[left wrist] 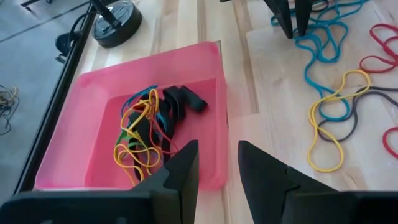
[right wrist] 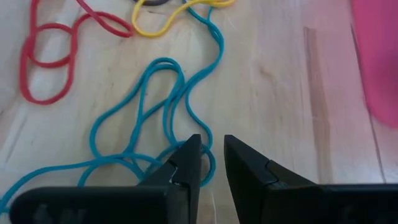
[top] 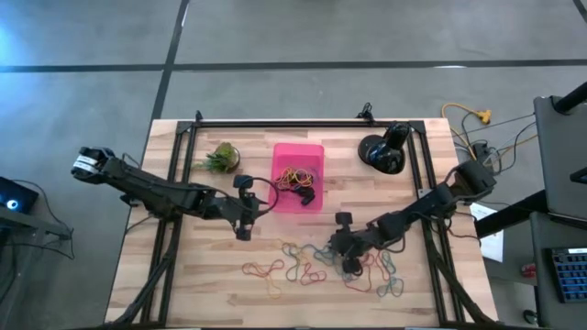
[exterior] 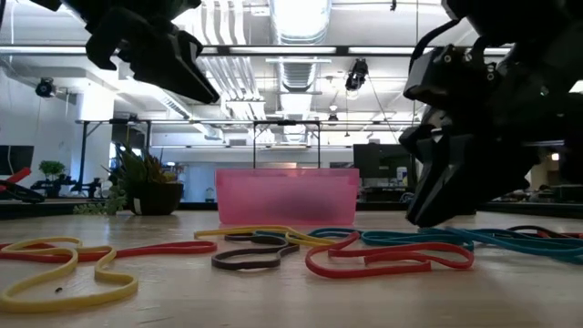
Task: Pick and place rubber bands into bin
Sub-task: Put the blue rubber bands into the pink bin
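Note:
The pink bin [top: 315, 154] stands at the table's middle far side and holds several rubber bands [left wrist: 146, 134]. It also shows in the low view [exterior: 287, 196] and the left wrist view [left wrist: 93, 81]. Many loose bands [top: 307, 266] in red, yellow, teal and dark colours lie on the wood nearer the front. My left gripper [top: 246, 207] hovers open and empty just left of the bin [left wrist: 219, 158]. My right gripper [top: 341, 246] is low over the loose teal bands [right wrist: 155, 106], its fingers a narrow gap apart [right wrist: 212, 149], tips near the table [exterior: 421, 219]. My right gripper points down at the loose teal bands, one fingertip [right wrist: 189, 155] on each side of a strand [right wrist: 208, 171]. I cannot tell whether the fingers touch the bands. My left gripper touches nothing.
A small green plant [top: 220, 158] stands left of the bin, and a round black object [top: 381, 151] right of it. Black frame rails [top: 303, 122] run along the table's far edge and sides. Cables lie off the table's right side.

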